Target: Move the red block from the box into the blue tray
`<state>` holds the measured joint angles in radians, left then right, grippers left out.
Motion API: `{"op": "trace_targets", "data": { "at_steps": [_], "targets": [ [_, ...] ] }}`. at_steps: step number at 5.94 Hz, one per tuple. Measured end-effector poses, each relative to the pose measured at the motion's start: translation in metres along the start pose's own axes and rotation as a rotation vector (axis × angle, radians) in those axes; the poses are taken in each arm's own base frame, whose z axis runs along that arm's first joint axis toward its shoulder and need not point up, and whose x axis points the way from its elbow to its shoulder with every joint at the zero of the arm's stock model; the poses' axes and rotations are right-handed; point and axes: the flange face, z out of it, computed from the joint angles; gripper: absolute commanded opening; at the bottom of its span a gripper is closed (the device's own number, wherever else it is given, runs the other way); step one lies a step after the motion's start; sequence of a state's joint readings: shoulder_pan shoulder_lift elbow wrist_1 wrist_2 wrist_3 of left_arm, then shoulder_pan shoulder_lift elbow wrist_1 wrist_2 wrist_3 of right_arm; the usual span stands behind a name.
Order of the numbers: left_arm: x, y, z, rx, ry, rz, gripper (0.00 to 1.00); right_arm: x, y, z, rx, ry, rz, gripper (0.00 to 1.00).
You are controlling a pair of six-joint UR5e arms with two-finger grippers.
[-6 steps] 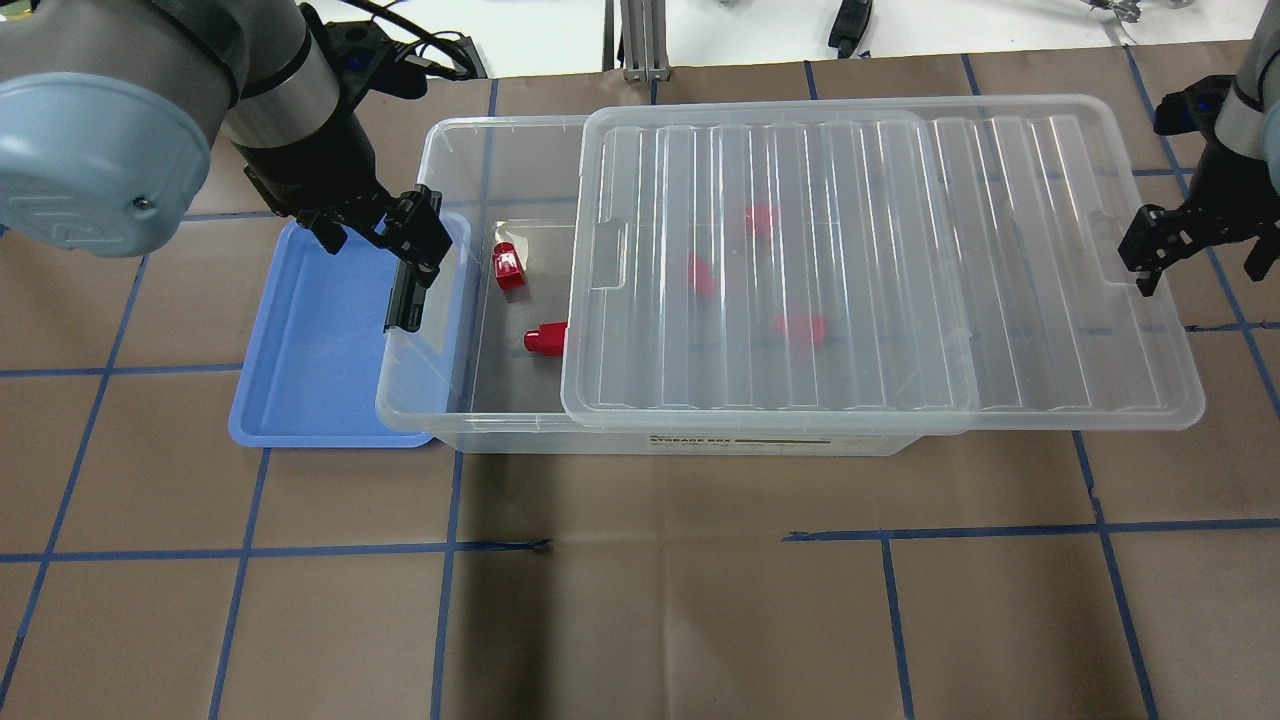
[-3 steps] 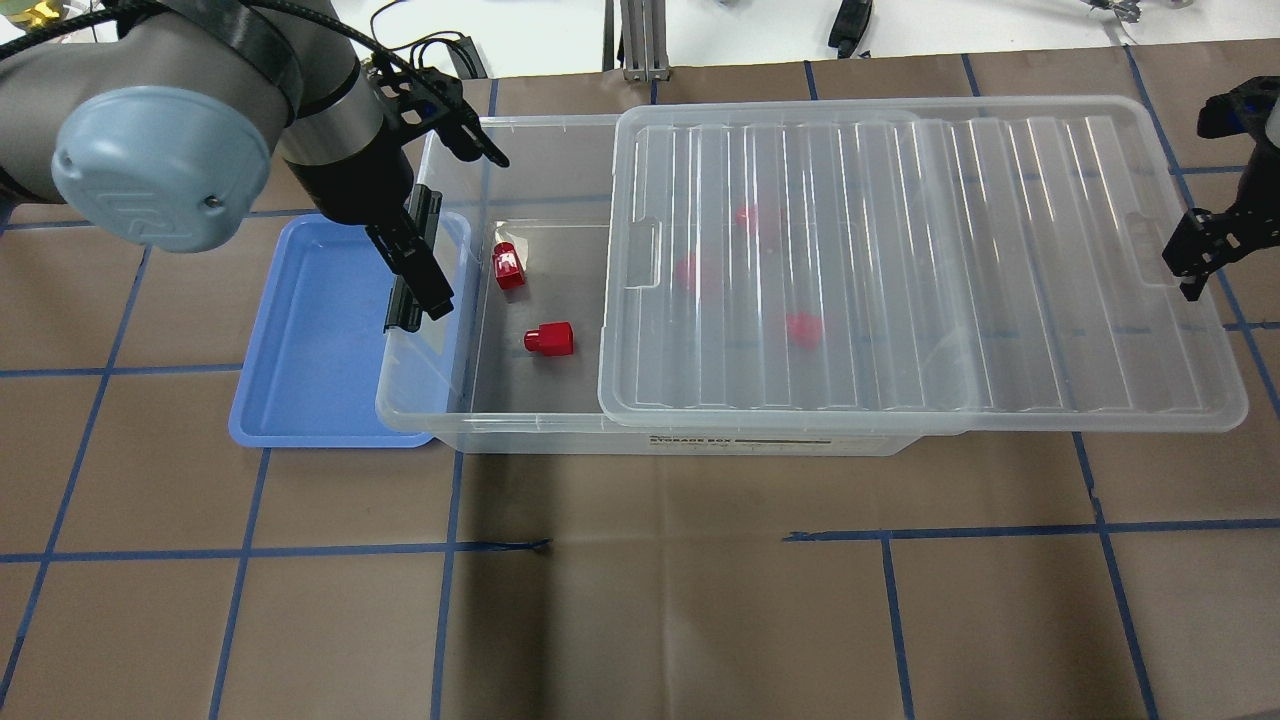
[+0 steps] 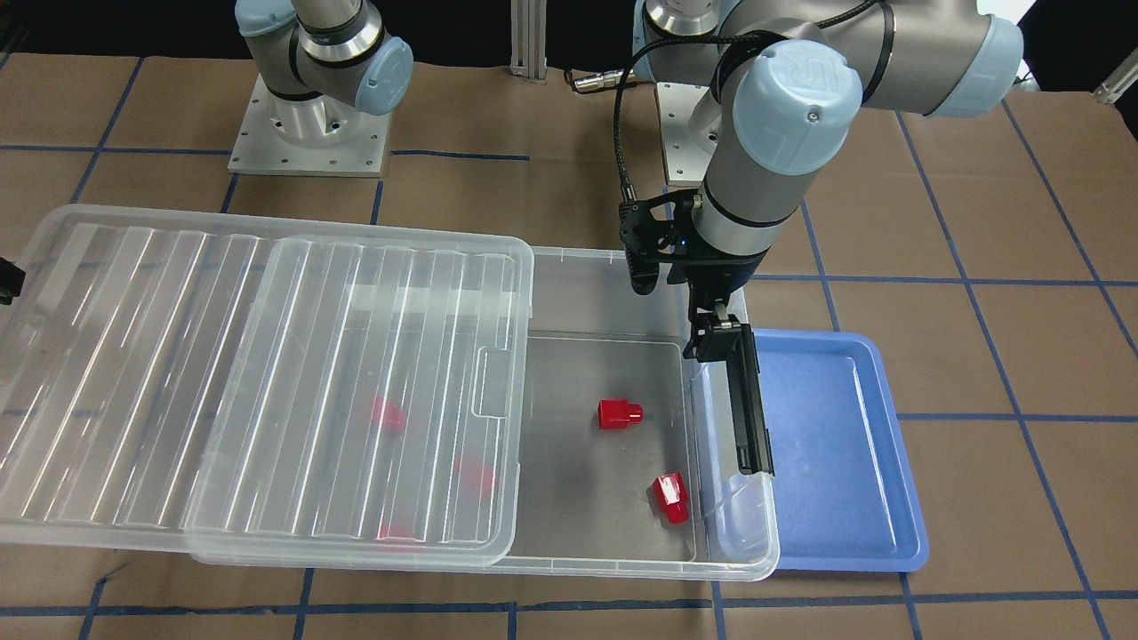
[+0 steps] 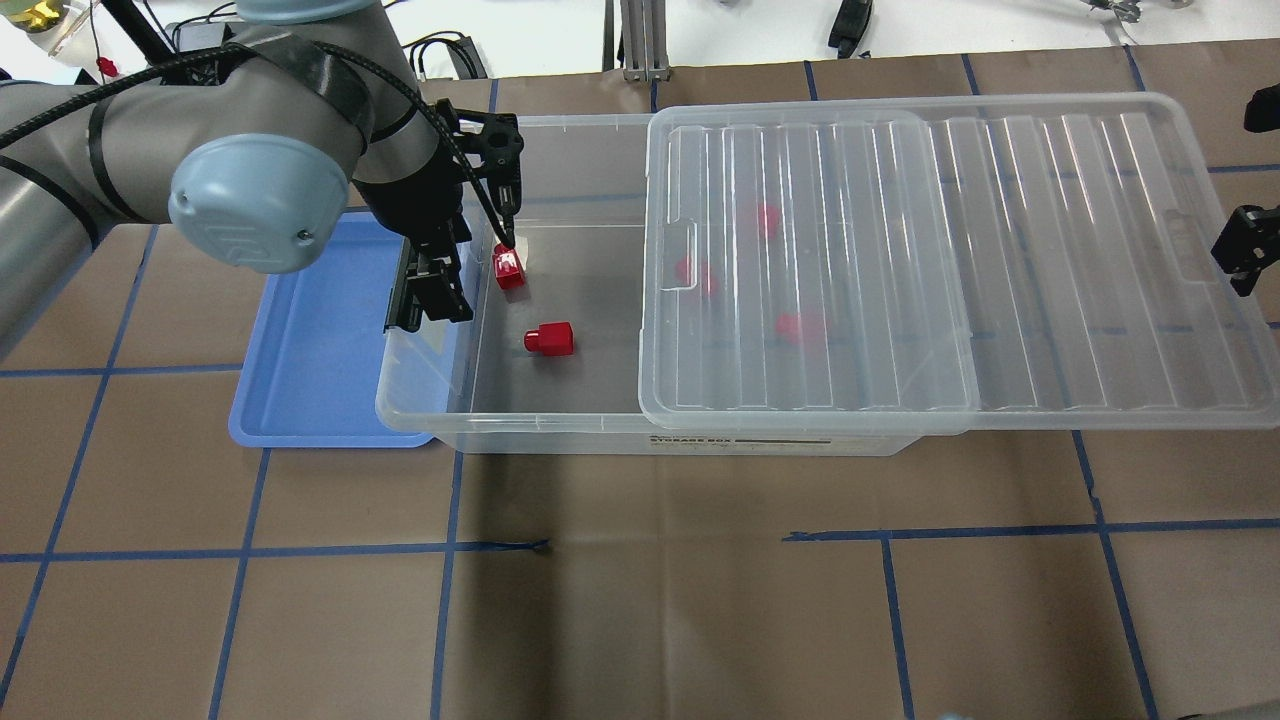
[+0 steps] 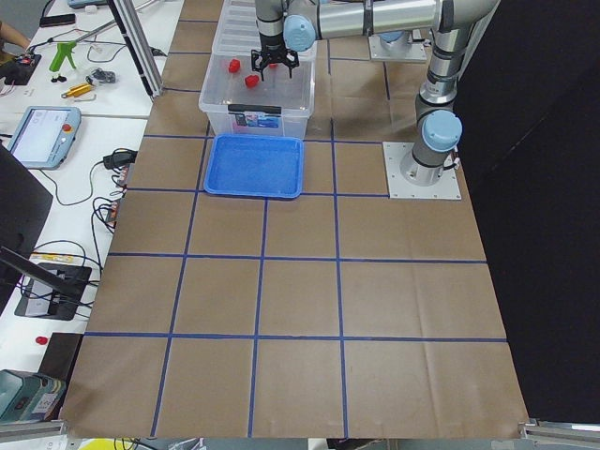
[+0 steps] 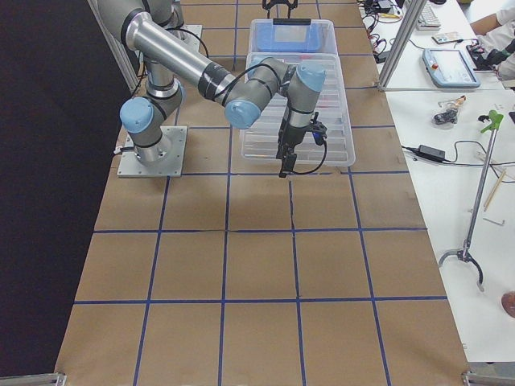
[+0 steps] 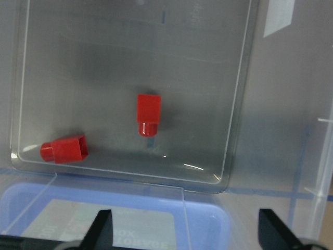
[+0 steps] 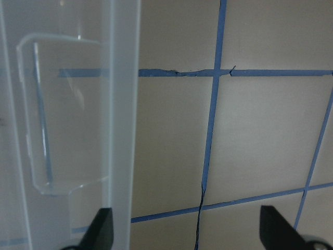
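The clear box (image 4: 560, 130) has its ribbed lid (image 4: 950, 260) slid to the right, so the left end is uncovered. Two red blocks (image 4: 509, 268) (image 4: 549, 339) lie on the bare floor there; the left wrist view shows them too (image 7: 148, 113) (image 7: 63, 149). More red blocks (image 4: 800, 327) show blurred under the lid. The blue tray (image 4: 310, 340) lies empty against the box's left end. My left gripper (image 4: 440, 290) hangs open over the box's left rim, above the blocks (image 7: 184, 232). My right gripper (image 4: 1240, 255) is open and empty beside the lid's right edge (image 8: 187, 232).
A black latch handle (image 3: 747, 409) stands along the box's rim next to the tray. The lid (image 3: 222, 373) overhangs the box's far end. Brown paper with blue tape lines (image 4: 640, 540) covers the table in front of the box.
The lid has slid further right, uncovering more of the box floor. My right gripper moved right with it. My left gripper swung from over the tray to the box's left rim.
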<state>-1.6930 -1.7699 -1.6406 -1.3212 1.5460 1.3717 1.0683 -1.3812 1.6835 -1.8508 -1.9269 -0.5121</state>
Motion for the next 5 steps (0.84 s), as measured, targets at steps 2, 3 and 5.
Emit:
{"op": "trace_targets", "data": {
  "at_steps": [2, 3, 5],
  "targets": [
    [-0.021, -0.022, 0.062, 0.008, -0.022, 0.039, 0.97, 0.006, 0.008, -0.034, 0.042, 0.016, 0.031, 1.00],
    [-0.031, -0.026, 0.093, 0.006, -0.016, 0.043, 0.97, 0.004, 0.014, -0.069, 0.067, -0.013, 0.065, 1.00],
    [-0.042, -0.030, 0.150, 0.000, -0.002, 0.039, 0.97, -0.039, 0.020, -0.141, 0.058, -0.158, 0.150, 1.00]
  ]
}}
